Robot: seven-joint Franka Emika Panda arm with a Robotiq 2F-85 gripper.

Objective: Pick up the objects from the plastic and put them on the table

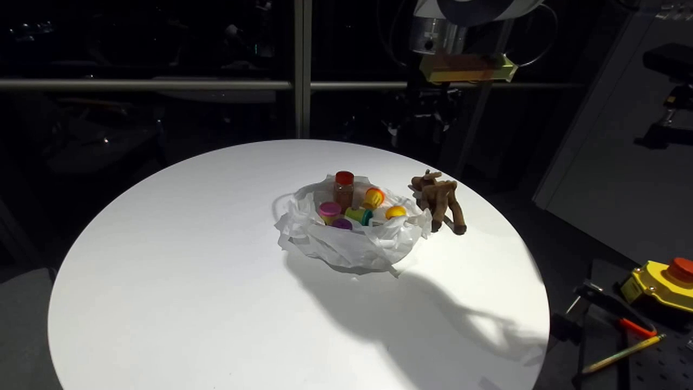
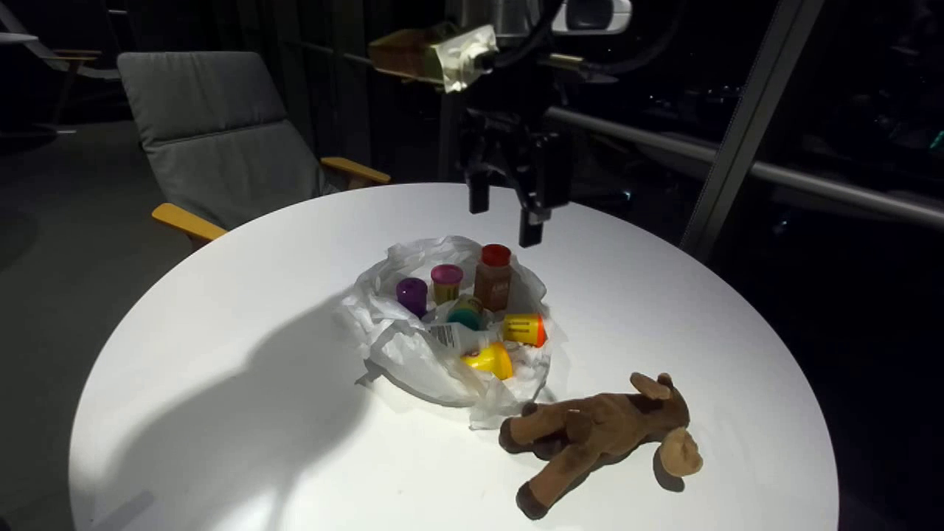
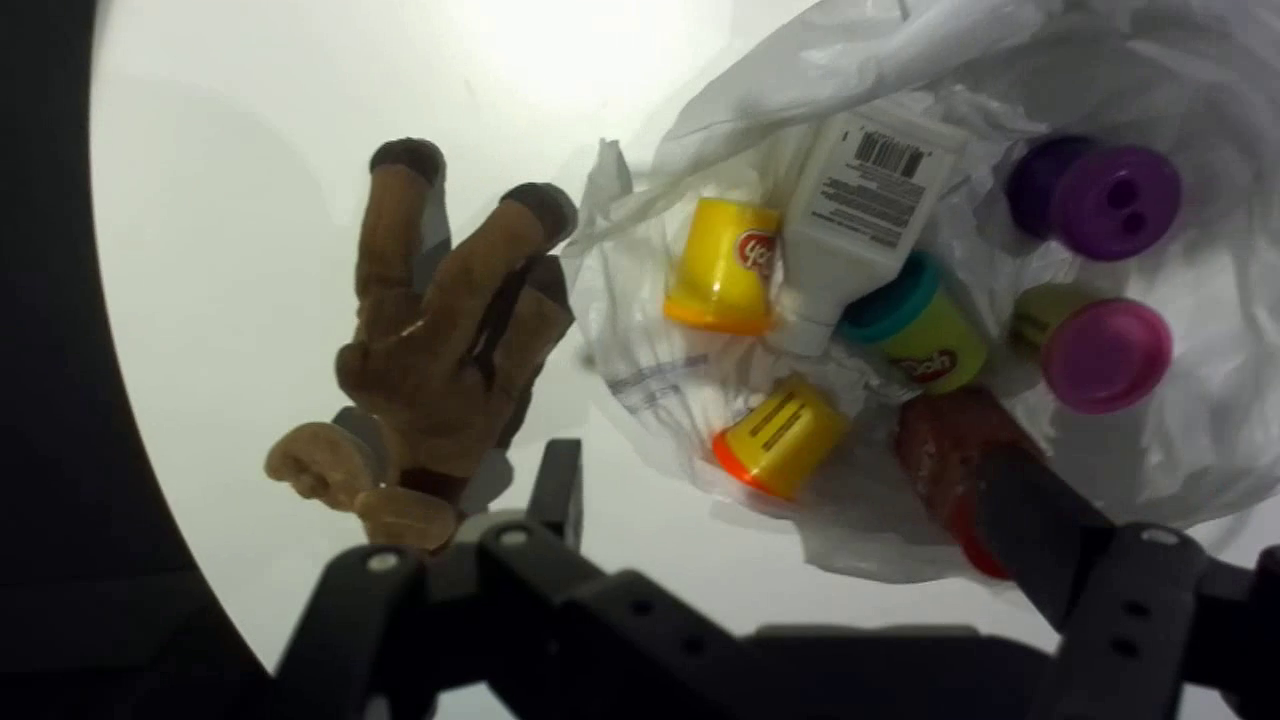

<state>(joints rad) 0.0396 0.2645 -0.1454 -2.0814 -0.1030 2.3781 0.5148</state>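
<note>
Colourful round tubs and a red-lidded jar are sitting in wrinkled whitish plastic, a brown plush animal lying alongside on the round white table. The black gripper is hovering empty, jaws apart, seemingly between picks, next needing lowering over a tub.

Five tubs; one jar, bottle, bag, plush animal

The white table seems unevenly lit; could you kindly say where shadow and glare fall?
In both exterior views, a broad shadow runs from the plastic across the table; in the wrist view, glare bleaches the table near the picture's top edge.
</note>
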